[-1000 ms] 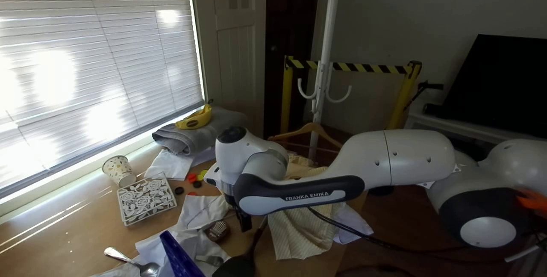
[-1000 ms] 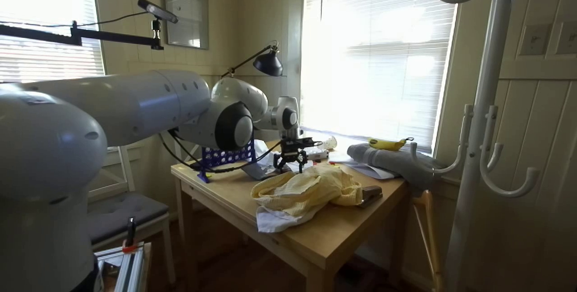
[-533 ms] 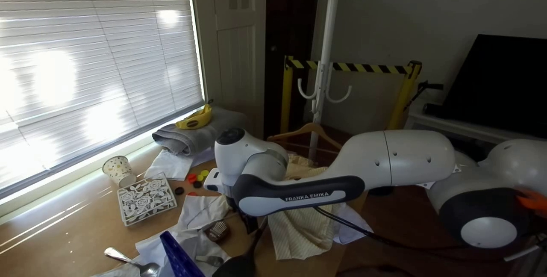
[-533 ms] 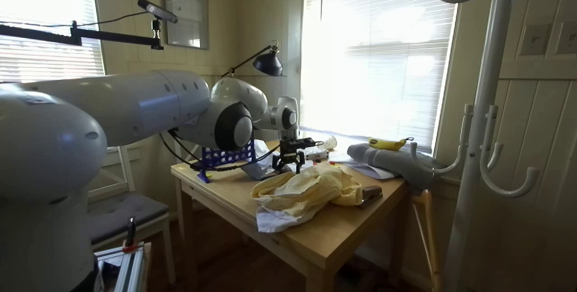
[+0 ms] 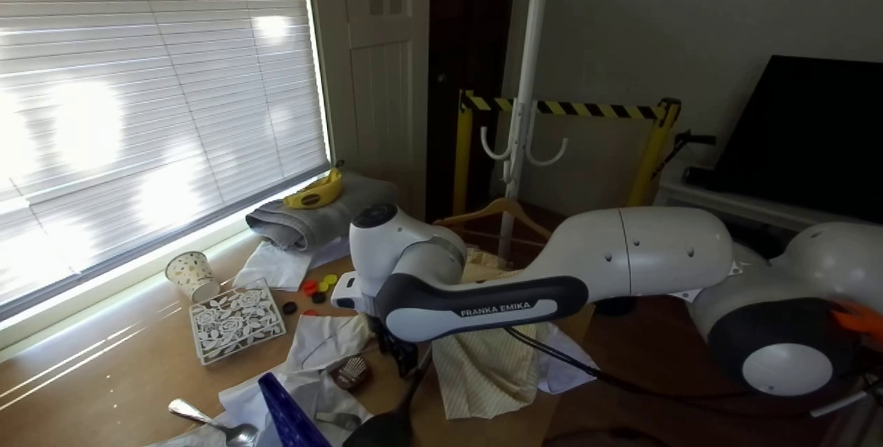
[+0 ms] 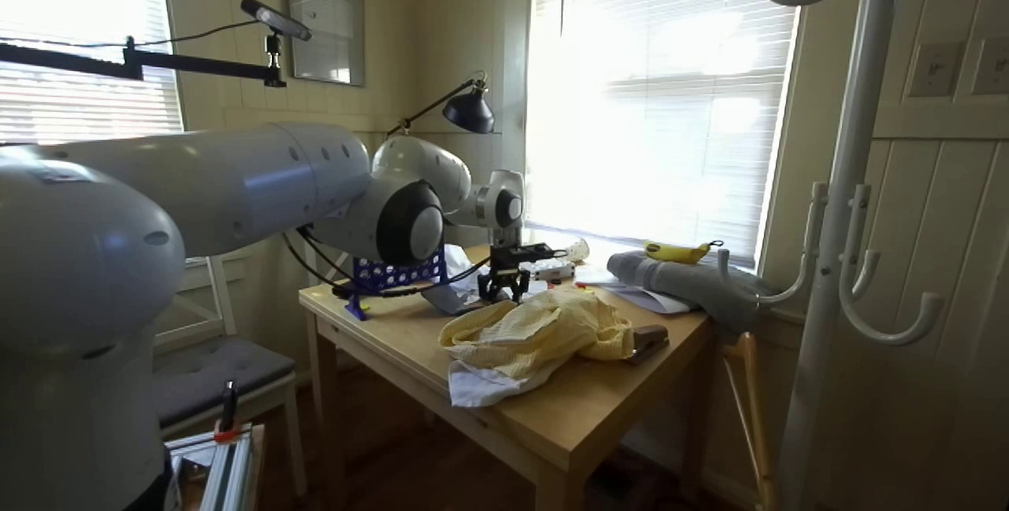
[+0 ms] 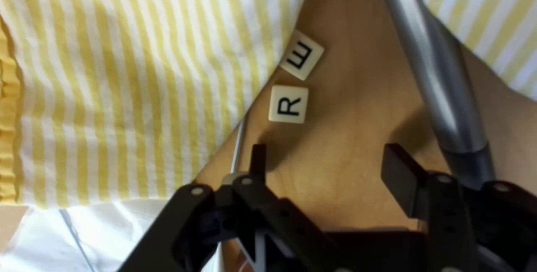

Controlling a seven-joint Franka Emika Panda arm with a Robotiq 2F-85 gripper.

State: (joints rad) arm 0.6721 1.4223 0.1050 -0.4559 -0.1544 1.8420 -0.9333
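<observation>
Cloth [image 7: 138,74] at left in the wrist view. By its edge, R tile [image 7: 288,104], then E tile [image 7: 302,55]; both square, no long axis. Your jaws stand part-open over the bench [image 7: 335,150], nothing held; looks like lining up. A pinch on the handle [image 7: 432,66] would call for shifting frame-right, squared across it. Its long axis slants down-right, dark part just beside your frame-right finger [image 7: 400,179], outside the gap; contact unclear.
</observation>
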